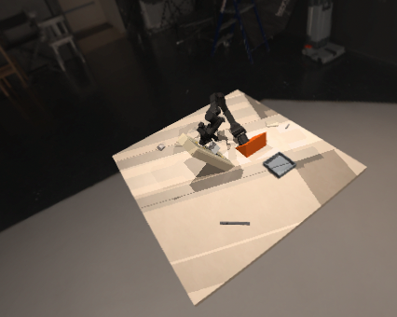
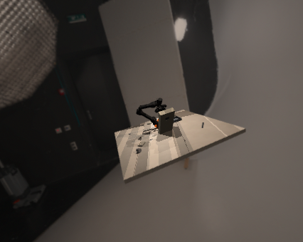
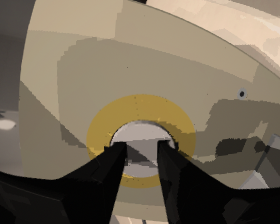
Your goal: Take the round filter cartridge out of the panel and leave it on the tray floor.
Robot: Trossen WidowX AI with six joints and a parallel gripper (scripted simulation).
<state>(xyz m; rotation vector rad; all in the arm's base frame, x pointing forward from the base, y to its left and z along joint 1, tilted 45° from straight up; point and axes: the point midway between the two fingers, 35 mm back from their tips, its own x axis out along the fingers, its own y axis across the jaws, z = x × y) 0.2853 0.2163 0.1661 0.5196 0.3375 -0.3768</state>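
The beige service panel (image 1: 212, 158) (image 2: 166, 124) (image 3: 95, 65) stands tilted on the table and fills much of the wrist view. The round, pale grey filter cartridge (image 3: 142, 131) sits inside the panel's yellow ring (image 3: 102, 125). My gripper (image 3: 142, 145) is shut on the cartridge, one black fingertip on each side of its face. Dark notches show at its left and right edges. The fingers hide part of the face, and I cannot tell whether it stands out from the panel. The dark-rimmed tray (image 1: 268, 165) lies apart from the panel, with no cartridge in it.
An orange block (image 1: 253, 146) stands by the arm, between panel and tray. A thin dark bar (image 1: 235, 223) (image 2: 203, 125) lies on the table (image 1: 192, 253). A small grey object (image 1: 160, 147) (image 2: 139, 150) lies on the other side of the panel.
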